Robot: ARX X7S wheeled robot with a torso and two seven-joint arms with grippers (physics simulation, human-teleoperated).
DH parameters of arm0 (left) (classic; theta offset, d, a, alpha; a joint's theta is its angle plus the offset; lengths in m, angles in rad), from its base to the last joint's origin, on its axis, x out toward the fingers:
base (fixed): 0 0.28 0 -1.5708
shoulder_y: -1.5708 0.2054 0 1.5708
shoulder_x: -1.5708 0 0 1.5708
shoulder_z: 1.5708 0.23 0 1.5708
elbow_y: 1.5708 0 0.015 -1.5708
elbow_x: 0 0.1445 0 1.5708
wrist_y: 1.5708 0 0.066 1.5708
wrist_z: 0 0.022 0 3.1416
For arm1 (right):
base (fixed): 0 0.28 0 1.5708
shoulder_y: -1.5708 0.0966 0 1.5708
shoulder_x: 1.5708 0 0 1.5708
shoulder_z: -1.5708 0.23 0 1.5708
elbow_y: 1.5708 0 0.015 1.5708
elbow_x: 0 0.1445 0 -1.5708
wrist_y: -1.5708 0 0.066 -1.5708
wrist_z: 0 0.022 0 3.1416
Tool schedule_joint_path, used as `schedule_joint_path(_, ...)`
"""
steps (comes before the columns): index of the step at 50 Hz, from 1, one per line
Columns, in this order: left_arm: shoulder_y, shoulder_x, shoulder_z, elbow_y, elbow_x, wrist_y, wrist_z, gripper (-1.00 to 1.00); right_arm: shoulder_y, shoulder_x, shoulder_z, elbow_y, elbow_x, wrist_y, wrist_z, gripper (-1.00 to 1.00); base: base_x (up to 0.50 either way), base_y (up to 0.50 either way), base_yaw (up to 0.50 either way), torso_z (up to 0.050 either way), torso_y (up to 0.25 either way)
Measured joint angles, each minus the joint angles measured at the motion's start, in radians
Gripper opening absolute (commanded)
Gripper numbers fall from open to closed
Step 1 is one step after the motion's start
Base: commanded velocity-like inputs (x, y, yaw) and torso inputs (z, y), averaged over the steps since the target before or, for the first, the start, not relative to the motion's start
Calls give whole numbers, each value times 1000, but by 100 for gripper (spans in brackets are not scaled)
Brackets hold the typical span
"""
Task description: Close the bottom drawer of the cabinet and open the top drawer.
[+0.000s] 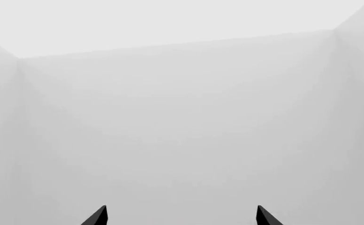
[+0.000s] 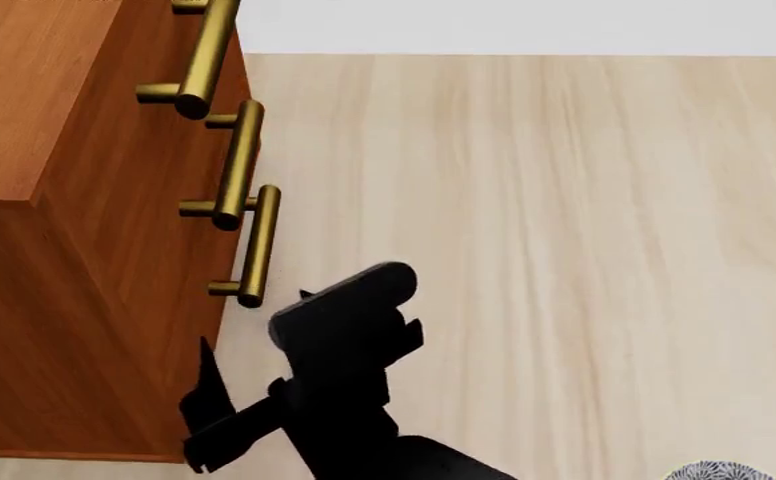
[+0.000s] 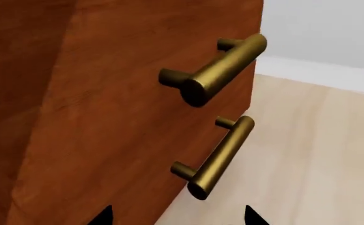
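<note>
Cabinet (image 2: 81, 250) is showing reddish-brown wood, three brass handles stacked, all fronts lying flush. Bottom drawer (image 2: 161, 330) is sitting just beside the right gripper (image 2: 208, 410), released, fingers spread. Open pale floor (image 2: 562, 250) is lying away from the cabinet. Left gripper (image 1: 180, 215) is facing blank wall, fingers apart.

floor (image 2: 562, 220): pale wood planks | wall (image 2: 522, 25): plain white | light: even

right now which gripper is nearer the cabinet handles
Right. The right gripper is open, close beside the cabinet handles. The left gripper faces only blank wall.
</note>
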State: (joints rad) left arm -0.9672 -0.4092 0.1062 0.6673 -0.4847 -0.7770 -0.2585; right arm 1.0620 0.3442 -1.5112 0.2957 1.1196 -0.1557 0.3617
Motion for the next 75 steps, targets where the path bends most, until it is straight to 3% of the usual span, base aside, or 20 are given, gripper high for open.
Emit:
schedule_joint_path(16,-11,6,8,13,-12,-14,-11,100,-43,152,81,-222,64,-69,140,100,0,0,0,0,0)
schedule_joint_path(34,-26,5,15,14,-18,-19,-18,100,-90,228,241,-348,319,-184,91,100,0,0,0,0,0)
schedule_joint_path(51,-37,3,19,10,-23,-18,-21,100,-83,234,373,-429,564,-220,45,100,0,0,0,0,0)
schedule_joint_path(75,-36,-3,18,5,-28,-10,-25,100,-16,153,474,-421,806,-183,-3,100,0,0,0,0,0)
